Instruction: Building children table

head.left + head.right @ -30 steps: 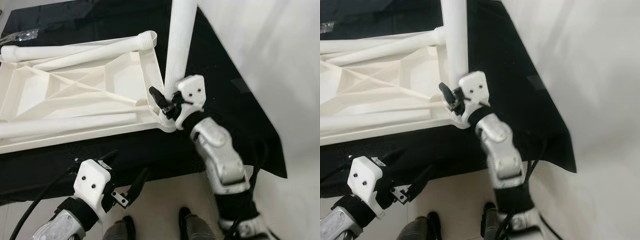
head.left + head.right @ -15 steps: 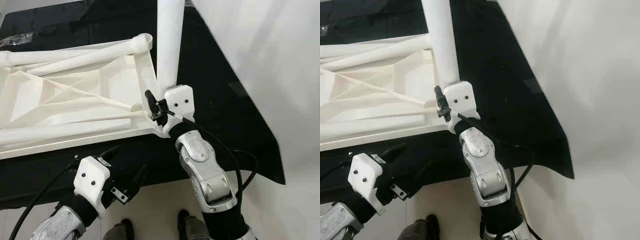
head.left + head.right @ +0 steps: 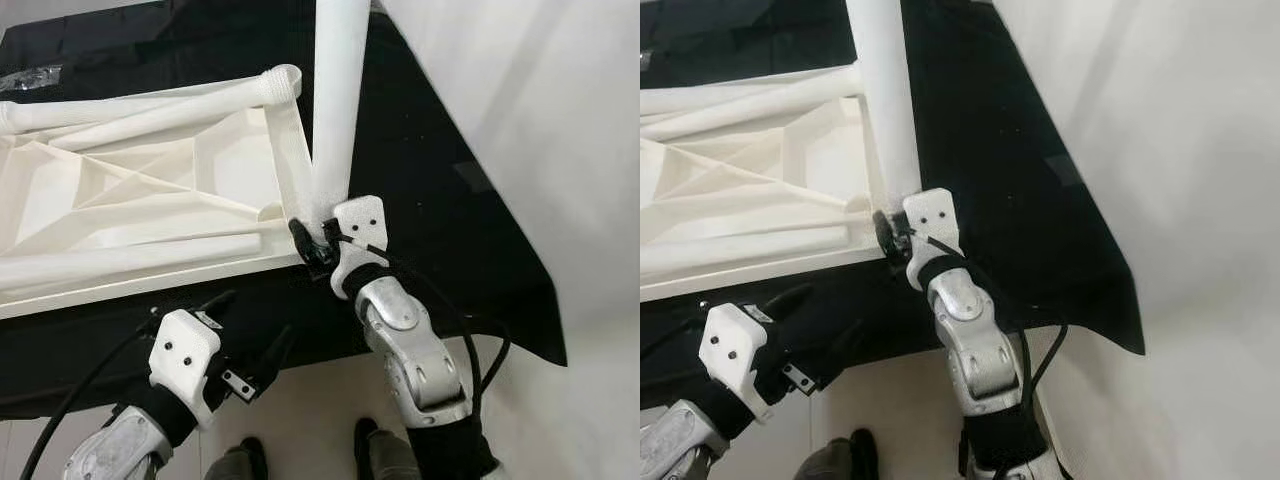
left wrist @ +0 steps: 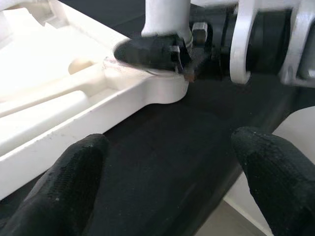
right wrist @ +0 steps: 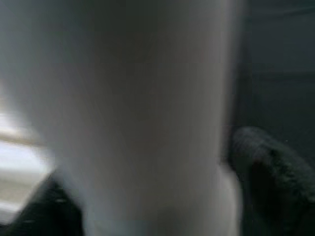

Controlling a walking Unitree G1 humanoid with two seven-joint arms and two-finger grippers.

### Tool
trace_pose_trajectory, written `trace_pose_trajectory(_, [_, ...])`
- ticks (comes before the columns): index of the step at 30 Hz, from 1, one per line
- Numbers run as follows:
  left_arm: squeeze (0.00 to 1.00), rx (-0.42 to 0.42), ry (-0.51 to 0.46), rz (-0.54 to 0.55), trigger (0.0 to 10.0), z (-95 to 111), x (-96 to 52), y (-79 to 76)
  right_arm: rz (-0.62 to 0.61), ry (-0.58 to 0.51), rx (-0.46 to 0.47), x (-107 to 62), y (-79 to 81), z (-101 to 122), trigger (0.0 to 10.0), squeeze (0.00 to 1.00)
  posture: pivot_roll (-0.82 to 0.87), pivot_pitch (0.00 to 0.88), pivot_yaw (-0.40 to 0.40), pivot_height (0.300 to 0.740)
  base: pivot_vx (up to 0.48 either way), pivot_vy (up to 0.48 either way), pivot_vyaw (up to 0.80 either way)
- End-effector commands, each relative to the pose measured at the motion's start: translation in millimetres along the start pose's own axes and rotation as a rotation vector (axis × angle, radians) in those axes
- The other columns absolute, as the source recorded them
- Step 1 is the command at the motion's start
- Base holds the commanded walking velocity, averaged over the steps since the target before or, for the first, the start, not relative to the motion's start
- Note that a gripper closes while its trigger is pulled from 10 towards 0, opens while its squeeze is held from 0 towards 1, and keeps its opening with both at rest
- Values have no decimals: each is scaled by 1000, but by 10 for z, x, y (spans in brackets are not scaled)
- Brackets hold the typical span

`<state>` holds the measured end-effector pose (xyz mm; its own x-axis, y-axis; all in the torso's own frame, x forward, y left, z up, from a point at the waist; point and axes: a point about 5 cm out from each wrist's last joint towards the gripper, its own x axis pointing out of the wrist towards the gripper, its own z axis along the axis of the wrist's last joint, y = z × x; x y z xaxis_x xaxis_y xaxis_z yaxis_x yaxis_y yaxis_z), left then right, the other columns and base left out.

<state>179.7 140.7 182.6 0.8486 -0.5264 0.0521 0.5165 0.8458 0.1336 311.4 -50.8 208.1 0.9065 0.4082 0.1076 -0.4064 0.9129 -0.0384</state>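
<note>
Right gripper [image 3: 318, 243] clenched around base of upright white plastic table leg [image 3: 335, 110], seated at 4 o'clock corner of upturned white ribbed tabletop [image 3: 150, 195] on black cloth [image 3: 430, 190]. Left gripper [image 3: 255, 355] released, fingers spread, at 7 o'clock.

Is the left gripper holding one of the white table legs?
No. The left gripper hangs open over the edge of the black cloth, holding nothing, while the right gripper clasps the upright leg.
</note>
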Motion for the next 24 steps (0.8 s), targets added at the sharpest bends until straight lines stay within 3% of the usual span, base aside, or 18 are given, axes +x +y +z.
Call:
trace_pose_trajectory(1, [0, -4, 23, 1, 10000, -58, -12, -13, 59, -30, 20, 22, 25, 39, 10000, 1000, -41, 301, 7, 740, 0, 0, 0])
trace_pose_trajectory(3, [0, -3, 22, 0, 10000, -59, -6, -13, 124, -52, 5, 54, 13, 88, 10000, 945, -42, 299, 4, 740, 0, 0, 0])
trace_pose_trajectory(4, [0, -3, 20, 1, 10000, -60, -1, -12, 226, -72, -7, 93, -4, 149, 10000, 0, -44, 298, 4, 740, 0, 0, 0])
trace_pose_trajectory(5, [0, -3, 19, 1, 10000, -61, 5, -11, 324, -85, -25, 124, -24, 204, 10000, 0, -44, 297, 3, 740, 0, 0, 0])
trace_pose_trajectory(7, [0, -2, 17, 1, 10000, -63, 10, -10, 384, -90, -36, 139, -39, 237, 10000, 0, -45, 295, 1, 740, 0, 0, 0])
trace_pose_trajectory(9, [0, -2, 14, 1, 10000, -67, 24, -6, 581, -104, -94, 159, -72, 318, 10000, 0, -45, 291, -2, 740, 0, 0, 0])
trace_pose_trajectory(17, [0, -6, 11, -2, 10000, -85, 49, 2, 777, -81, -147, 267, -195, 402, 10000, 0, -43, 277, -4, 740, 0, 0, 0])
trace_pose_trajectory(18, [0, -8, 11, -3, 10000, -92, 56, 5, 806, -68, -142, 321, -239, 425, 3804, 0, -41, 269, -7, 740, 0, 0, 0])
trace_pose_trajectory(19, [0, -9, 11, -4, 10000, -98, 61, 7, 828, -54, -141, 362, -274, 435, 0, 0, -38, 267, -8, 740, 0, 0, 0])
trace_pose_trajectory(24, [0, -10, 9, -4, 10000, -110, 66, 11, 849, -26, -147, 422, -340, 420, 0, 0, -37, 261, -11, 740, 0, 0, 0])
